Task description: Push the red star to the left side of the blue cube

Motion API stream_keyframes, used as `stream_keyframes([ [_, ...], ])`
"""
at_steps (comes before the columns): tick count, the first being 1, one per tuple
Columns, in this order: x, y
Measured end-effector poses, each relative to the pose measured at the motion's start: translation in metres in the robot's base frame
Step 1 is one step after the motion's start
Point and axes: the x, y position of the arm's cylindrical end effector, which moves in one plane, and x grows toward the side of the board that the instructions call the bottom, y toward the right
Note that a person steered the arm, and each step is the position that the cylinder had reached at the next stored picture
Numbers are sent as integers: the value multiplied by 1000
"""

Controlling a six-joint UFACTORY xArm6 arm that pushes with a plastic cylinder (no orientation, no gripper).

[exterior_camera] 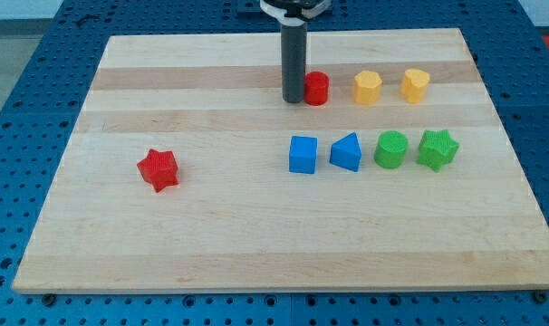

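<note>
Your end effector is a bare rod with no jaws; my tip (293, 100) touches the red cylinder (317, 88). The red star (158, 169) sits well left of the blue cube (303, 154). An off-centre push may spin it off course.

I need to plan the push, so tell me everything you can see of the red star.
The red star is a small, chunky block of matte, plastic-looking red with short blunt points and a slightly ridged top. It lies flat on the pale wooden board, at the view's left, alone, with nothing touching it. The blue cube sits well off to the view's right of it, slightly higher in the view. My tip is far away, near the view's top, beside a red cylinder.
</note>
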Motion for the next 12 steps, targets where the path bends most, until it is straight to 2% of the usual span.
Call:
stream_keyframes([
  [1,-4,-2],
  [4,-23,-101],
  [5,-4,-154],
  [6,38,-221],
  [7,93,-257],
  [8,151,-267],
  [9,181,-219],
  [10,164,-196],
  [12,108,-186],
])
